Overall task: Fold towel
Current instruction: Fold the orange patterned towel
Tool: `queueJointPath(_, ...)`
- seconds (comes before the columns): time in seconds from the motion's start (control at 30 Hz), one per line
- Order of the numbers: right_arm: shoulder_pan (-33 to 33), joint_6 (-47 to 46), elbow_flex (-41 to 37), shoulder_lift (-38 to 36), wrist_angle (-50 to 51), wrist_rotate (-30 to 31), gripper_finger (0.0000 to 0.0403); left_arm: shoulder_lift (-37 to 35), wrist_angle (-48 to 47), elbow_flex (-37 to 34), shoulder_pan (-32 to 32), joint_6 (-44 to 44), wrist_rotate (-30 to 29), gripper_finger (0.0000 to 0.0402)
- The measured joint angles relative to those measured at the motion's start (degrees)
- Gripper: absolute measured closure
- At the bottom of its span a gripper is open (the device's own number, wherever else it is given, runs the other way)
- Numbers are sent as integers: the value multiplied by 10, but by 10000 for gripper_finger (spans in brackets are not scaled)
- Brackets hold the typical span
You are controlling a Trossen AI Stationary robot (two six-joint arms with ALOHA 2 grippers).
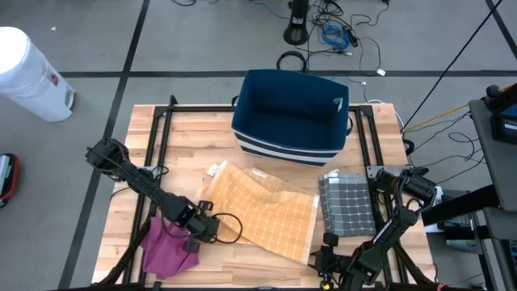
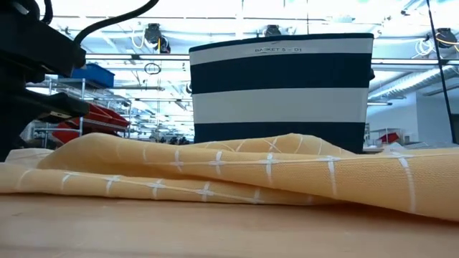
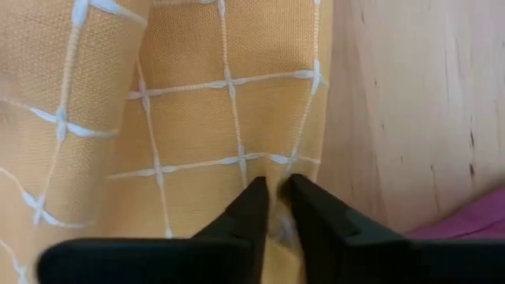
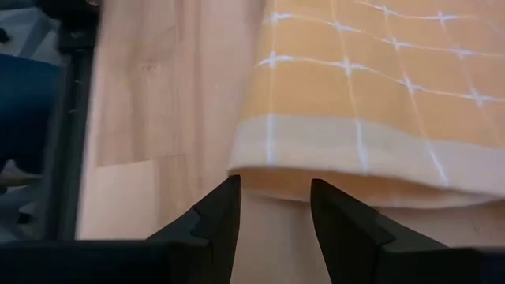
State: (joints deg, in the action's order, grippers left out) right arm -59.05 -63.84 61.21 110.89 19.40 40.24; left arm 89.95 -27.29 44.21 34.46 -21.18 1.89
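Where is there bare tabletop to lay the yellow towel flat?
Bare wood lies left of the basket, above the left arm, and in a strip along the front edge below the yellow towel. The right is crowded by the folded grey towel; the purple cloth fills the front-left corner.

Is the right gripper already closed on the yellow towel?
No. The right gripper has open jaws, short of the yellow towel's hem, with bare table between them.
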Motion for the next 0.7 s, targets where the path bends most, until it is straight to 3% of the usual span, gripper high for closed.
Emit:
queueJointPath(0.17,-6,9,0,0,-8,-26,261,0,0,0,0,13,0,393)
queueJointPath(0.7,12,69,0,31,-57,-12,261,1,9,0,0,21,-10,399)
